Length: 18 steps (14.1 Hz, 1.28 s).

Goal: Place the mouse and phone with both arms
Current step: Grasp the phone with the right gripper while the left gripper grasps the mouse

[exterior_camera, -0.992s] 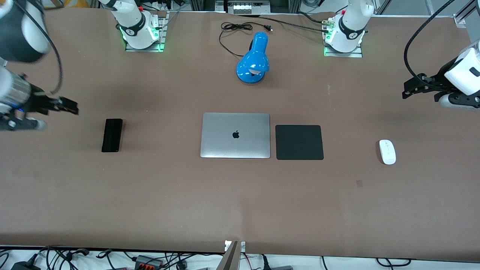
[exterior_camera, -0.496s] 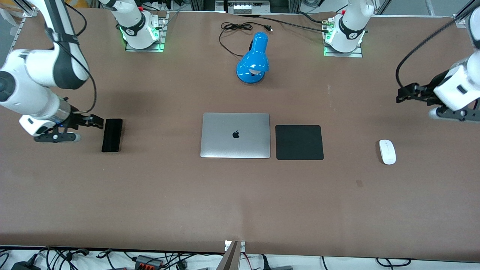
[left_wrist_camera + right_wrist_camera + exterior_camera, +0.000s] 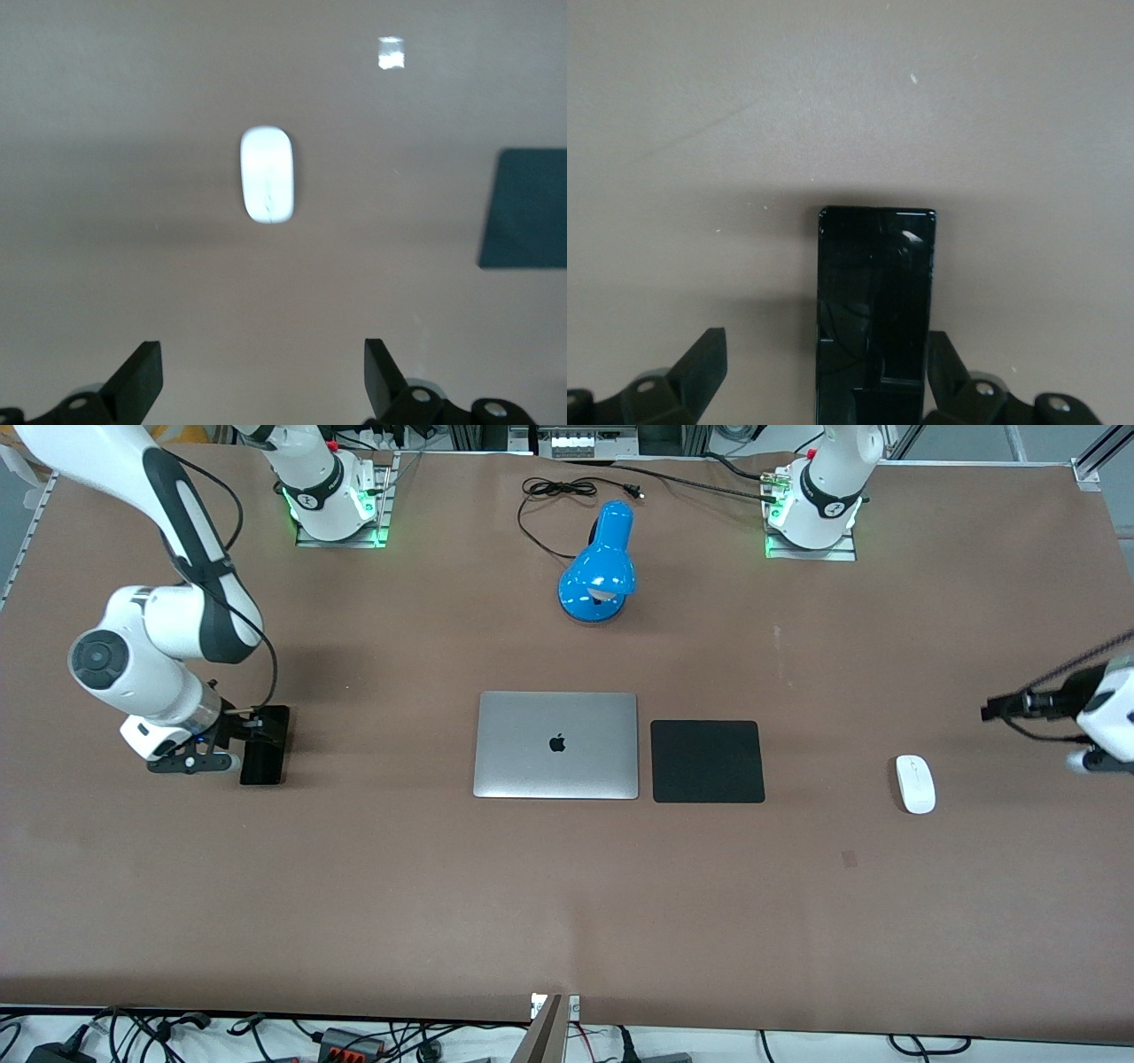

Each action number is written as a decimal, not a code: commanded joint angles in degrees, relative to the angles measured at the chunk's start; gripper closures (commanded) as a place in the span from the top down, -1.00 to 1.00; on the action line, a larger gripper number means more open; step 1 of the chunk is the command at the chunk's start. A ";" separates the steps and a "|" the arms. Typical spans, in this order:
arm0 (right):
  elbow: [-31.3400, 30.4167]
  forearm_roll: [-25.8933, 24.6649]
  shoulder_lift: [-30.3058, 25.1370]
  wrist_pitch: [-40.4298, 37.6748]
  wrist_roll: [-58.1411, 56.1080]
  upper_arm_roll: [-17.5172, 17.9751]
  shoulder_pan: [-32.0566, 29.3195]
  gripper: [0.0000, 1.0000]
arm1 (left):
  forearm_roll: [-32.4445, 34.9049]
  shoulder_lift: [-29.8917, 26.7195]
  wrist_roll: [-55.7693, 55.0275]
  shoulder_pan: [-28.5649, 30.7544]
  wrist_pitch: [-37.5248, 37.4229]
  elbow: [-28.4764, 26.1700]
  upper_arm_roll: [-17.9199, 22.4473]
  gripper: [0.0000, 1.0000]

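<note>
**A:** What sits on the brown matte table (image 3: 567, 903), starting with the biggest thing?

**B:** The two white jointed robot arms. The right arm (image 3: 168, 638) reaches down at its own end of the table; the left arm (image 3: 1107, 708) shows only at the frame edge at its end. Then a closed silver laptop (image 3: 556, 745) in the middle, with a flat black square pad (image 3: 707, 762) just beside it toward the left arm's end. A glossy blue desk lamp (image 3: 600, 567) stands farther from the front camera than the laptop.

**A:** And the phone?

**B:** The slim black rectangular smartphone (image 3: 264, 746) lies flat on the table, well apart from the laptop toward the right arm's end. The right gripper (image 3: 824, 372) is low over it, fingers spread wide. In the right wrist view one finger (image 3: 943, 367) is right against the phone's long edge and the other (image 3: 704, 363) stands apart from it. It has hold of nothing.

**A:** The mouse?

**B:** The small white oval glossy mouse (image 3: 915, 783) rests on the table, well apart from the pad toward the left arm's end. The left gripper (image 3: 261, 376) hangs over bare table near it, fingers wide apart and empty, with the mouse (image 3: 267, 174) ahead of the tips.
</note>
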 commanded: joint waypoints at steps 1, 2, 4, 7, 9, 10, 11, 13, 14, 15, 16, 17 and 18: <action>-2.84 0.65 1.29 6.06 -1.74 0.57 -0.72 1.00 | 0.58 6.71 3.54 0.97 7.62 1.30 -0.39 1.00; -3.11 0.66 1.90 6.95 -1.73 0.31 -0.72 1.00 | 0.14 8.38 5.72 1.84 12.71 -0.27 -0.48 1.00; -3.20 0.74 2.43 7.04 -1.74 -0.48 -0.80 1.00 | -0.12 10.06 6.36 2.20 22.12 -4.49 -0.92 1.00; -4.25 0.83 2.96 7.04 -1.73 -1.54 -0.89 1.00 | -0.12 12.17 6.45 2.20 35.83 -11.95 -1.36 1.00; -4.51 0.83 3.49 7.04 -1.73 -1.54 -1.06 1.00 | -0.12 14.28 6.36 2.20 45.76 -16.26 -2.58 1.00; -4.52 0.92 3.66 7.13 -1.65 -1.54 -1.15 1.00 | -0.12 14.64 6.36 2.29 49.20 -18.03 -2.68 1.00; -4.52 0.92 4.10 7.22 -1.65 -1.54 -1.15 1.00 | -0.12 14.99 6.45 2.37 51.50 -19.52 -2.68 1.00; -4.51 0.92 4.63 7.74 -1.73 -1.54 -1.16 1.00 | -0.12 15.25 6.45 2.55 52.05 -20.24 -2.94 1.00; -4.43 0.92 4.81 7.83 -1.73 -1.54 -1.15 1.00 | -0.12 15.52 6.45 2.72 52.14 -20.24 -2.94 1.00; -4.43 0.92 4.98 7.92 -1.73 -1.54 -1.15 1.00 | -0.12 15.78 6.45 2.73 52.05 -20.24 -3.03 0.98; -4.43 0.92 5.16 8.10 -1.73 -1.54 -1.15 1.00 | -0.12 15.87 6.45 2.81 52.05 -20.33 -3.03 0.84; -4.43 0.92 5.33 8.45 -1.73 -1.54 -1.15 1.00 | -0.12 16.13 6.45 2.81 52.05 -20.76 -3.03 0.59; -4.43 0.92 5.42 8.45 -1.73 -1.54 -1.15 0.90 | -0.12 16.13 6.36 2.81 51.96 -20.94 -3.03 0.40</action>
